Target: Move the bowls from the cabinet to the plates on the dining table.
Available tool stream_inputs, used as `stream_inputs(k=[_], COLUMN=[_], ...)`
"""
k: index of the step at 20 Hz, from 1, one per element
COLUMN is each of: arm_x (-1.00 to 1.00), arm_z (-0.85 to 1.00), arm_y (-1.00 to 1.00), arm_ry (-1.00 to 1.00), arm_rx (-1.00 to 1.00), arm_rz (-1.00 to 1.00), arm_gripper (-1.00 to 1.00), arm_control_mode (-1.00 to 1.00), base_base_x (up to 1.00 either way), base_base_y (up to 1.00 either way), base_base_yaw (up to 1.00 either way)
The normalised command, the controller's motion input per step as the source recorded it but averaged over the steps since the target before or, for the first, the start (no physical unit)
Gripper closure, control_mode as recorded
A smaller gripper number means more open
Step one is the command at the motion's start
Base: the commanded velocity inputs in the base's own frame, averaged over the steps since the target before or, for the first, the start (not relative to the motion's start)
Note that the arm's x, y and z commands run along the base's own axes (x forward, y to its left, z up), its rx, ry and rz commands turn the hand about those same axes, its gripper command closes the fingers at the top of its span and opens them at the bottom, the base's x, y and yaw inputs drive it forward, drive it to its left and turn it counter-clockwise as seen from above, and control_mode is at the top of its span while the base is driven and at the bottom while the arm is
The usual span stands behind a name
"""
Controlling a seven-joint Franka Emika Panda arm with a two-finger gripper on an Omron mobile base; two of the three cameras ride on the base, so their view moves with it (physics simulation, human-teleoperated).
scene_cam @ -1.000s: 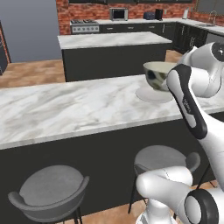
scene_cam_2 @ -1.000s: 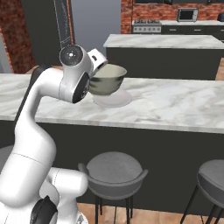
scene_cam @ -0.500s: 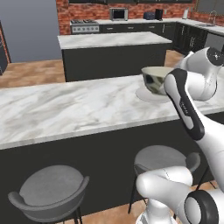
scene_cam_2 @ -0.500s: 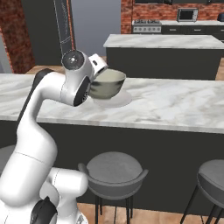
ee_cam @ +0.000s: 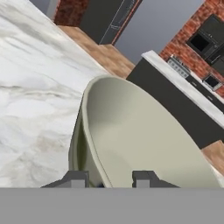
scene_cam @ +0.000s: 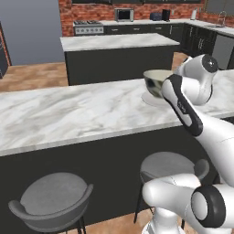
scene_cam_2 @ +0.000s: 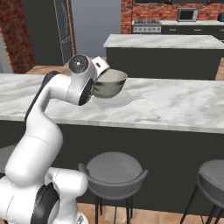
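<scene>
We see the fingers (ee_cam: 107, 178) clamped on the grey-green bowl's (scene_cam_2: 110, 82) rim; it hangs just above the white plate (scene_cam_2: 120, 100) on the marble bench (scene_cam_2: 175, 103).

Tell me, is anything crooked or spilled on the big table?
Nothing spilled or broken. The grey-green bowl isn't standing on its plate yet: the gripper holds it by the rim just above the marble dining table.

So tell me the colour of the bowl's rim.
Cream, on the grey-green bowl; the right base view shows it best.
</scene>
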Motion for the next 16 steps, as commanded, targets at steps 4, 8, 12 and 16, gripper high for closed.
stream_inputs(k=[4,8,12,16], arm_x=[0.28,0.0,0.0,0.02], arm_z=[0.0,0.0,-0.08,-0.28], arm_y=[-0.03,-0.08,-0.15,-0.11], arm_ry=[0.0,0.0,0.0,0.0], arm_rx=[0.0,0.0,0.0,0.0], arm_rz=[0.0,0.0,0.0,0.0], arm_gripper=[1.0,1.0,1.0,1.0], arm_control_mode=[-1.0,-1.0,-1.0,-1.0], base_base_x=[0.0,0.0,0.0,0.0], base_base_y=[0.0,0.0,0.0,0.0], base_base_yaw=[0.0,0.0,0.0,0.0])
